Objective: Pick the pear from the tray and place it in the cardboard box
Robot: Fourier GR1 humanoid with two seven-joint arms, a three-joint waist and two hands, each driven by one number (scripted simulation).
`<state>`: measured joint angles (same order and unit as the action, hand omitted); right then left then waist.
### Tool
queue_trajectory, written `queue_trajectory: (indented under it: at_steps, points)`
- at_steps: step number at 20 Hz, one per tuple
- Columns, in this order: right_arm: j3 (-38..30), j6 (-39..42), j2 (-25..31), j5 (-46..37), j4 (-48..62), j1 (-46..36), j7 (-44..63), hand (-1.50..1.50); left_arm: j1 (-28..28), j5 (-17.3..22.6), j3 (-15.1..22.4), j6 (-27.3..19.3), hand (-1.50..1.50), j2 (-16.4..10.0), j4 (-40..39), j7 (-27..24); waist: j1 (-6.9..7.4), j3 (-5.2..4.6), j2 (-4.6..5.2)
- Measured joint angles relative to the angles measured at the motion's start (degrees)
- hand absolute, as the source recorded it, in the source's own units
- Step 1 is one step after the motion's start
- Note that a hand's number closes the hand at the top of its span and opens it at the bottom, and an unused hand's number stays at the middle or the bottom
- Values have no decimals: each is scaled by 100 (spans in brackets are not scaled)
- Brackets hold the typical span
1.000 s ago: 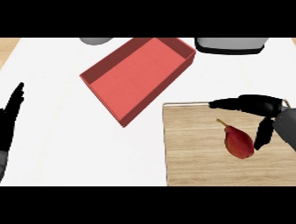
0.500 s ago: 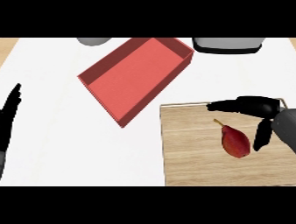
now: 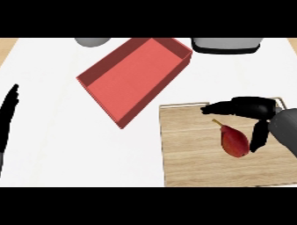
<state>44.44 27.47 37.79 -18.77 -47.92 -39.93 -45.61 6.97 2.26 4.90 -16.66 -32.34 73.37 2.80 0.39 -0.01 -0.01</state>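
R hand (image 3: pixel 250 107): open, holding nothing. Fingers stretched out flat, thumb hanging down apart from them. No grip yet.
pear (image 3: pixel 234 140): lying on the wooden tray (image 3: pixel 190 154), on the palm side of my R hand, in the gap betw. thumb and fingers. Thumb sits just beside its fat end; can't tell if they touch.
long axis: stem end points toward the fingers, fat end toward the forearm side, running roughly alongside the thumb.
L hand (image 3: pixel 1 129): resting open at the left edge, fingers up, well apart from the pear. R hand is much nearer.
red box (image 3: pixel 135 77): out past the R fingertips, well apart from the hand. I take it as the drop spot.
next, I reckon: close thumb + fingers across the pear's short axis, then lift.
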Motion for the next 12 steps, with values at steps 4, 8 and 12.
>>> queue_trajectory:
  at_steps: [4, 8, 12]
  points:
    - [145, 52, 67, -85, -192, 91, 218, -150, -17, -29, -85, 71, 0, -11, 42, 12, -5, -1, -2]
    - [170, 134, 19, -132, -349, 164, 511, -150, -47, -127, -106, 73, 0, 69, 93, 52, -15, -9, -12]
    - [-37, -47, -90, -174, -458, 324, 656, 150, -79, -209, -151, 105, 0, 130, 229, 155, -20, -26, -35]
